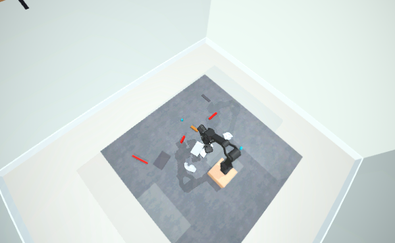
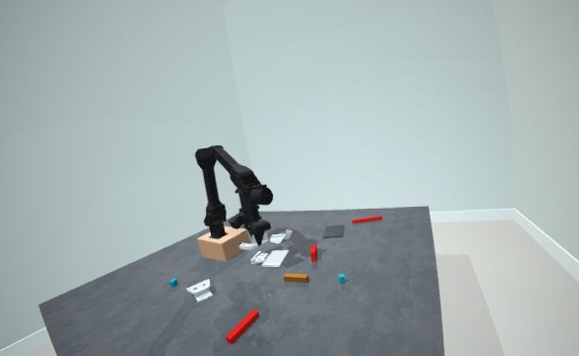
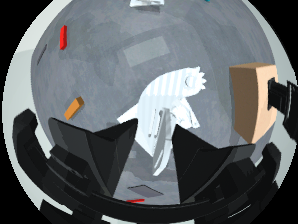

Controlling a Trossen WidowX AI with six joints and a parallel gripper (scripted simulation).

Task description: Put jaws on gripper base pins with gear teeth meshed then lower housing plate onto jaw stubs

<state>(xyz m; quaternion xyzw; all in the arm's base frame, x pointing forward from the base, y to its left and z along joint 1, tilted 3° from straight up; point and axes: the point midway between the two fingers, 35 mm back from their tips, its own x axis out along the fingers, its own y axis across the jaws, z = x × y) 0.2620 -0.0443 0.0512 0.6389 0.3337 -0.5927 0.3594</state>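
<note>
My gripper (image 2: pixel 259 240) (image 3: pixel 155 125) is shut on a white curved jaw (image 2: pixel 247 245) (image 3: pixel 162 92), whose toothed end points away from the fingers in the wrist view. It holds the jaw above the white gripper base (image 1: pixel 203 154) (image 2: pixel 257 258) (image 3: pixel 187 117), which is partly hidden behind the jaw in the wrist view. Whether jaw and base touch cannot be told. The other white jaw (image 1: pixel 190 167) (image 2: pixel 280 237) lies apart on the table. A white piece with two holes (image 1: pixel 227 136) (image 2: pixel 200 289) (image 3: pixel 146 2), apparently the housing plate, stands apart.
A flat white plate (image 1: pixel 197 148) (image 2: pixel 275 258) adjoins the base. An orange block (image 1: pixel 194 128) (image 2: pixel 296 278) (image 3: pixel 74 108), red bars (image 1: pixel 140 159) (image 2: pixel 242 326) (image 3: pixel 63 37) and a dark pad (image 1: pixel 162 160) (image 2: pixel 334 231) lie around. The arm stands on a wooden block (image 1: pixel 222 177) (image 2: pixel 225 247) (image 3: pixel 245 95).
</note>
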